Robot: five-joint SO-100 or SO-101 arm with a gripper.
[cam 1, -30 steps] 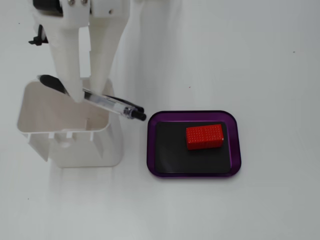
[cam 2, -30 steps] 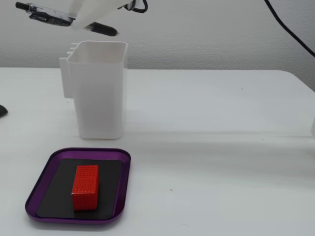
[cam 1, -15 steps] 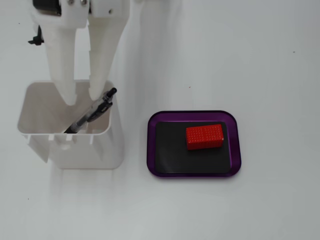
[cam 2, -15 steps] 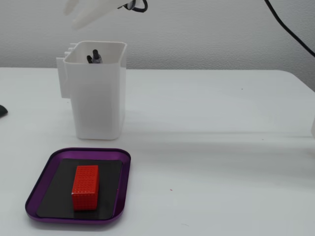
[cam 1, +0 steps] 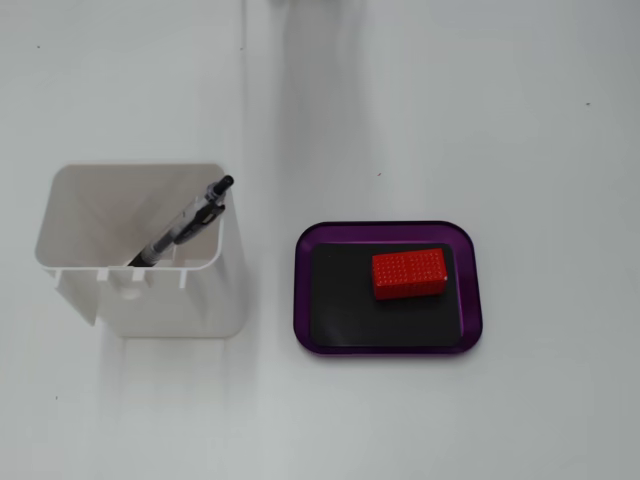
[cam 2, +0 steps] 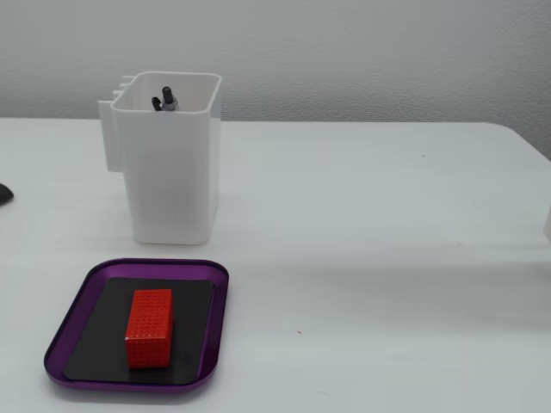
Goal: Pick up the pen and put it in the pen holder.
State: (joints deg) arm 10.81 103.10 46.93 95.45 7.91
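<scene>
A black and clear pen (cam 1: 186,223) stands tilted inside the white pen holder (cam 1: 215,290); its top end leans against the holder's right rim. In the other fixed view only the pen's top (cam 2: 166,96) shows above the holder (cam 2: 170,172). The gripper and the arm are almost wholly out of view in both fixed views.
A purple tray (cam 1: 306,300) with a black mat holds a red block (cam 1: 409,273) to the right of the holder. In the other fixed view the tray (cam 2: 219,310) and block (cam 2: 149,327) lie in front of the holder. A dark thing (cam 2: 4,194) shows at the left edge.
</scene>
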